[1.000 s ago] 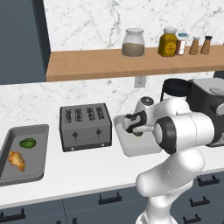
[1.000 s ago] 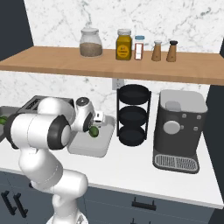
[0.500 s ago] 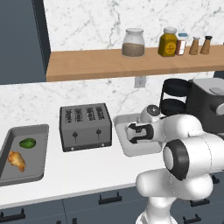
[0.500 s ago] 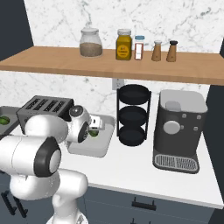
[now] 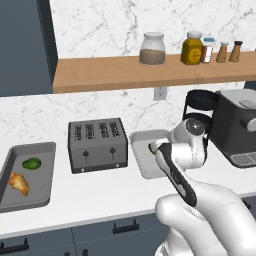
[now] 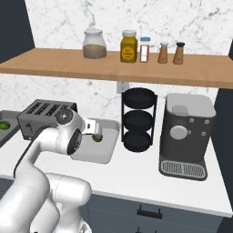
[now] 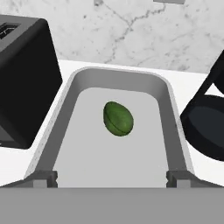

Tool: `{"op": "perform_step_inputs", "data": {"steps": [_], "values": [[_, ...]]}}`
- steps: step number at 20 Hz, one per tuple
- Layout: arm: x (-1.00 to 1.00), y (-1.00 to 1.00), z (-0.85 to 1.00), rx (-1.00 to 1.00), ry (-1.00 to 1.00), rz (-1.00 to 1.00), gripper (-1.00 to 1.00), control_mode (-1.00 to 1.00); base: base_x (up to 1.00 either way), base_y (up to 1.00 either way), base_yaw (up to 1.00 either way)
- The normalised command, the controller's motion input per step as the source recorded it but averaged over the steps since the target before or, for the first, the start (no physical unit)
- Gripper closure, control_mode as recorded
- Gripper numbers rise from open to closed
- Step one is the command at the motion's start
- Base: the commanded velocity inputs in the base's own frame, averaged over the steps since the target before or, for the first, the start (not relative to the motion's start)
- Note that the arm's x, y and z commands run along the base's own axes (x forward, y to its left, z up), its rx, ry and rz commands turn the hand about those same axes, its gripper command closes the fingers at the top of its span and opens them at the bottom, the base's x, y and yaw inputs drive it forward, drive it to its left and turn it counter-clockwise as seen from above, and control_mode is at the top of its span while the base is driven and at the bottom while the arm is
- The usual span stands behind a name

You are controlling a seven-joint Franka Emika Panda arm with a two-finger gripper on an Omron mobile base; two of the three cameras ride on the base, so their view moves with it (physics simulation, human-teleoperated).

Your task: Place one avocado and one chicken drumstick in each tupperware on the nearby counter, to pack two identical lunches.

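A grey tupperware (image 7: 118, 75) stands on the white counter (image 5: 105, 187) just right of the toaster, with one green avocado (image 7: 118, 118) lying loose on its floor. My gripper (image 7: 111, 180) hangs open a little above and in front of that avocado, its fingertips (image 7: 43, 179) spread wide and holding nothing. From the right base view the gripper (image 6: 94, 132) sits over the tupperware (image 6: 98, 154) beside the avocado (image 6: 97, 137). At the far left, a larger grey baking tray holds an avocado (image 5: 31, 163) and a chicken drumstick (image 5: 19, 184).
A black toaster (image 5: 97, 145) stands between the baking tray and the tupperware. A black three-tier rack (image 6: 138, 120) and a coffee machine (image 6: 186, 134) are to the right of the tupperware. A wooden shelf (image 5: 150, 72) with jars hangs above.
The arm has folded, its elbow swinging low in front of the tupperware, while the hand has drawn back slightly. The avocado lies free in the tupperware and the jaws stay wide.
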Motion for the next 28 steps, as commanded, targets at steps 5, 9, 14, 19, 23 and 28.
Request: {"op": "perform_step_inputs", "data": {"steps": [5,9,14,19,23,28], "values": [[-0.93,0.05,0.78,0.0,0.04,0.01,-1.0,-1.0,0.0,0.0,0.0],[-1.0,0.03,0.55,0.0,0.02,-0.01,-1.0,-1.0,0.0,0.0,0.0],[-0.92,0.0,0.7,0.01,0.07,-0.03,-1.0,-1.0,0.0,0.0,0.0],[-0.88,0.0,0.01,0.09,-0.01,-0.1,-1.0,-1.0,0.0,0.0,0.0],[-0.48,0.0,-0.06,0.06,-0.04,-0.23,-1.0,-1.0,0.0,0.0,0.0],[-0.06,0.0,-0.02,0.0,-0.01,-0.1,-1.0,-1.0,0.0,0.0,0.0]]}}
